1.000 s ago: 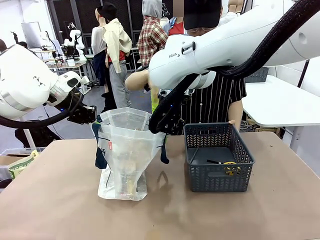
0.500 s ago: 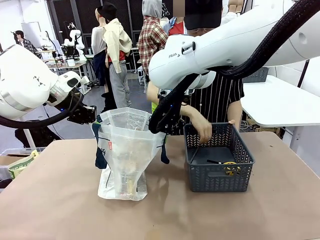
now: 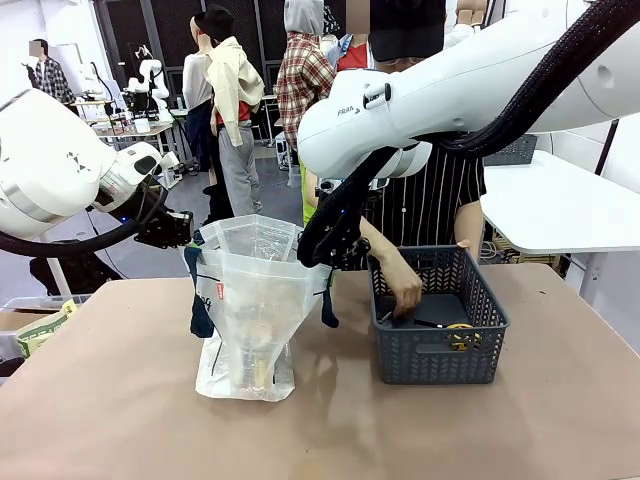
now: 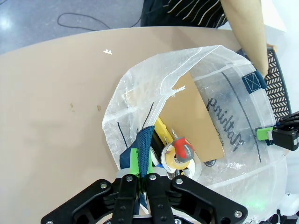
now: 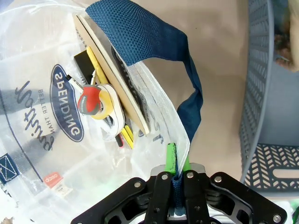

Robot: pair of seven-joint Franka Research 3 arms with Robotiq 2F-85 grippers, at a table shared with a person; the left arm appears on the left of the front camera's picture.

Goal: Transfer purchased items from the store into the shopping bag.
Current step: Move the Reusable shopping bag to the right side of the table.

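Readable print on my feeds: bag lettering and one arm badge.

In my right wrist view, the shopping bag (image 5: 28, 154) carries a navy oval (image 5: 70, 109) printed "SPENDING", with "BETTER" in small capitals beside it and dark script I can't make out. In my left wrist view the script on the bag looks like "Nothing", though I'm not sure. The small red mark (image 5: 52, 178) is too tiny to read. In the front view, the right arm (image 3: 450, 85) shows "FRA".

On my brown desk (image 3: 120, 420) stand the bag (image 3: 250, 320) at left and the basket (image 3: 440, 365) near it, not touching.
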